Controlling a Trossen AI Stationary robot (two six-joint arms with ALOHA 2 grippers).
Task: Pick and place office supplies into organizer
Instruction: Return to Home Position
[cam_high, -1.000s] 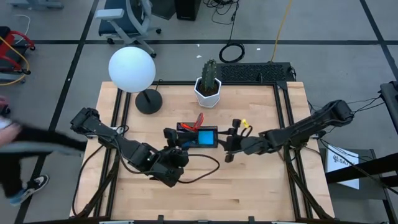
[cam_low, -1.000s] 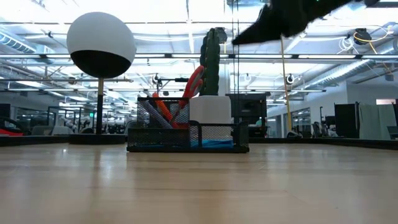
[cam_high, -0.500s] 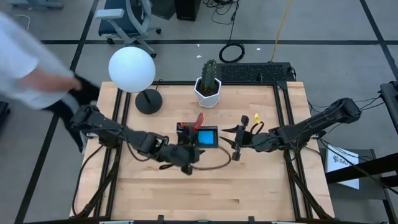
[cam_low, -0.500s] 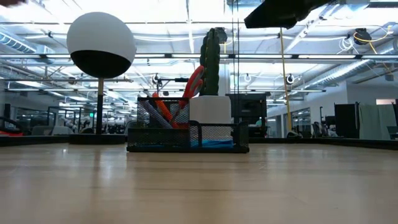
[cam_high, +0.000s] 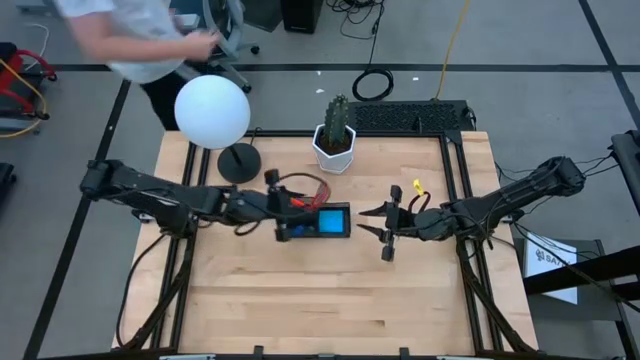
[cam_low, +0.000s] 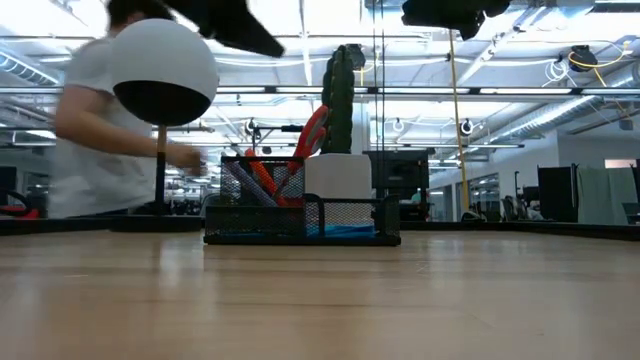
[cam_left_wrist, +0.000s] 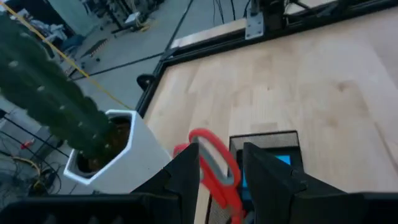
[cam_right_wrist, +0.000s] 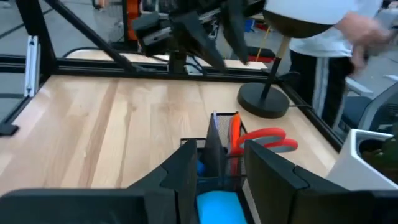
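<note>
The black mesh organizer (cam_high: 318, 222) stands mid-table; it also shows in the low view (cam_low: 300, 222). It holds the red-handled scissors (cam_high: 312, 190) standing upright in its far-left compartment (cam_low: 312, 135), an orange pen (cam_low: 262, 178) beside them and the bright blue pad (cam_high: 330, 220). My left gripper (cam_high: 290, 208) hovers open over the organizer's left end, high above it in the low view (cam_low: 235, 20). In the left wrist view (cam_left_wrist: 221, 180) the scissors' handle (cam_left_wrist: 214, 162) shows past its fingers. My right gripper (cam_high: 372, 226) is open and empty just right of the organizer, raised (cam_low: 445, 12), facing it (cam_right_wrist: 221, 180).
A white-potted cactus (cam_high: 336, 135) stands just beyond the organizer. A globe lamp (cam_high: 212, 110) on a round black base (cam_high: 238, 162) is at the far left. A person (cam_high: 140, 40) moves past the far-left corner. Bare wood lies along the near half of the table.
My left gripper has swung from the near side of the organizer toward the table's far edge and now stands over the organizer's left end. My right gripper has drawn back a little toward the right edge and risen. A person has walked along the table's left side to the far-left corner.
</note>
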